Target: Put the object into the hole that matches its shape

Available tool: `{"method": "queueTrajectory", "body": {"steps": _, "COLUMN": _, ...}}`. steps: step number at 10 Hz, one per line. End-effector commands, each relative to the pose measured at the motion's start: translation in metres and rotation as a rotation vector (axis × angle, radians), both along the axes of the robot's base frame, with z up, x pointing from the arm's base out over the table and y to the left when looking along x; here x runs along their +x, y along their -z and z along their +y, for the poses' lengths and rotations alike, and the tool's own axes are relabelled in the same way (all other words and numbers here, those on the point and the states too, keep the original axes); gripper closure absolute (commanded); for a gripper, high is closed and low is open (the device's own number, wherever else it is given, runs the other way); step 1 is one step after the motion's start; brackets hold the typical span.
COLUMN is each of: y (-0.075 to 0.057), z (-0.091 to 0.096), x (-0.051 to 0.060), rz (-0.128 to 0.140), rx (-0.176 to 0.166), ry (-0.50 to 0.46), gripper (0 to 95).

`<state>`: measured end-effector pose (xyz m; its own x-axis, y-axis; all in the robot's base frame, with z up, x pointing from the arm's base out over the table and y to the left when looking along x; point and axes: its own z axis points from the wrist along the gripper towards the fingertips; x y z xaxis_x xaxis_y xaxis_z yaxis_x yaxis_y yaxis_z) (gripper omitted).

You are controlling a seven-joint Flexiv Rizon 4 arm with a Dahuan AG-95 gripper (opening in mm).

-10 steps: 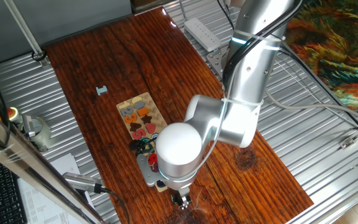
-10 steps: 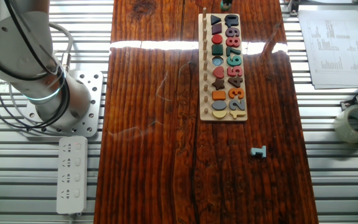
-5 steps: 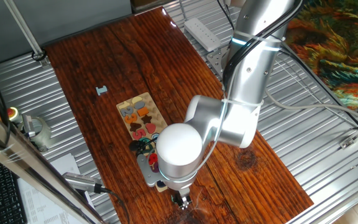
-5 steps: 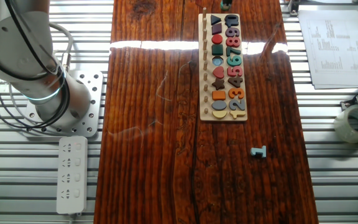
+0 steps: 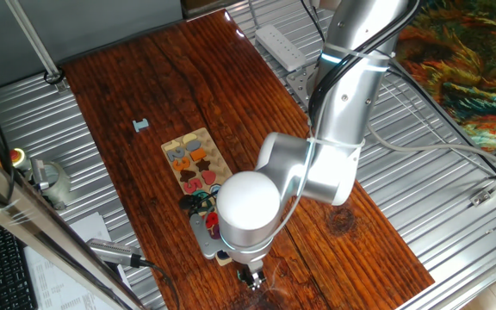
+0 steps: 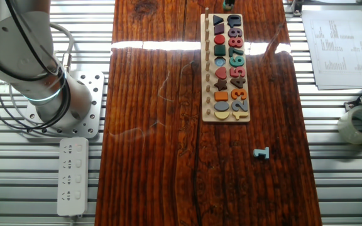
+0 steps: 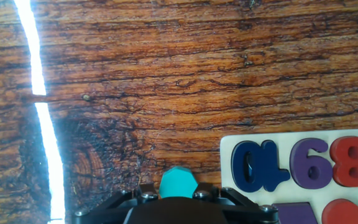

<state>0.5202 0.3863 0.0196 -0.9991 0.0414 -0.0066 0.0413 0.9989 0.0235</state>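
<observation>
**Holding the disc at the board's end**

Peeking out at the bottom edge of the hand view: small flat teal-green disc, tucked between the dark fingers of the two-finger gripper — closed on it, by the look of things, though the fingertips themselves stay out of frame. Held low over the dark-grained wooden table, just beside the end of the long light-wood puzzle board, probably to line up along its row of shapes. Further out on that board: blue ten, purple nine, red eight. Round pale recess visible mid-board, in the row of shapes. Far off, well apart from everything, small grey-blue angular piece.
</observation>
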Motion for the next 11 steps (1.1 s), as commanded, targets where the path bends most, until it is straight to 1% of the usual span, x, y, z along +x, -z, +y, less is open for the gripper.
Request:
{"method": "queueTrajectory", "body": {"steps": 1, "y": 0.0003, "z": -0.0002, "x": -0.0001, "rz": 0.000, "rx": 0.000, "ry": 0.001, "gripper": 57.0}}
{"method": "queueTrajectory", "body": {"steps": 8, "y": 0.0022, "z": 0.0000, "x": -0.0002, "rz": 0.003, "rx": -0.002, "ry": 0.004, "gripper": 57.0}}
{"method": "queueTrajectory", "body": {"steps": 9, "y": 0.0023, "z": 0.0000, "x": -0.0002, "rz": 0.004, "rx": -0.001, "ry": 0.006, "gripper": 76.0}}
{"method": "queueTrajectory", "body": {"steps": 11, "y": 0.0023, "z": 0.0000, "x": -0.0002, "rz": 0.005, "rx": -0.001, "ry": 0.008, "gripper": 76.0}}
